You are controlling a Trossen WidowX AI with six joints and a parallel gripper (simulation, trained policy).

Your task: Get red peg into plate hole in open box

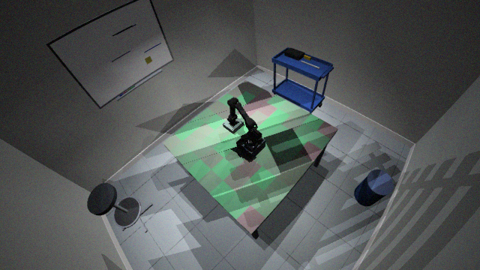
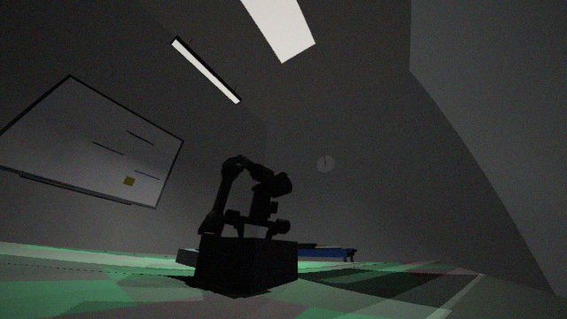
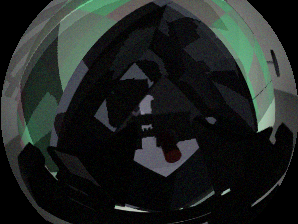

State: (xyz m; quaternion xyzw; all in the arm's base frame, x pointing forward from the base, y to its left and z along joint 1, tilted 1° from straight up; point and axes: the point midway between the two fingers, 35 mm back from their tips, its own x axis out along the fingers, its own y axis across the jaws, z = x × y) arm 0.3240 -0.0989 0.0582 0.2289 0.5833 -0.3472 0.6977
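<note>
The dark open box (image 1: 257,151) (image 2: 248,266) (image 3: 73,97) sits on the patterned table, with the arm over it. My gripper (image 1: 250,139) (image 2: 255,234) (image 3: 165,124) points down into the box. Its fingers are spread apart and open; the box wall hides their tips in the exterior view. The red peg (image 3: 172,155) shows in the wrist view between the spread fingers, over the pale plate (image 3: 150,161) at the box bottom. Neither finger appears to touch it. Its lower end and the hole are too dark to make out, so its depth in the plate cannot be told.
The arm's pale base (image 1: 233,127) stands on the table (image 1: 195,150) beside the box. The box walls rise closely around the gripper. A blue cart (image 1: 300,67), a stool (image 1: 102,199) and a blue bin (image 1: 369,191) stand on the floor away from the table.
</note>
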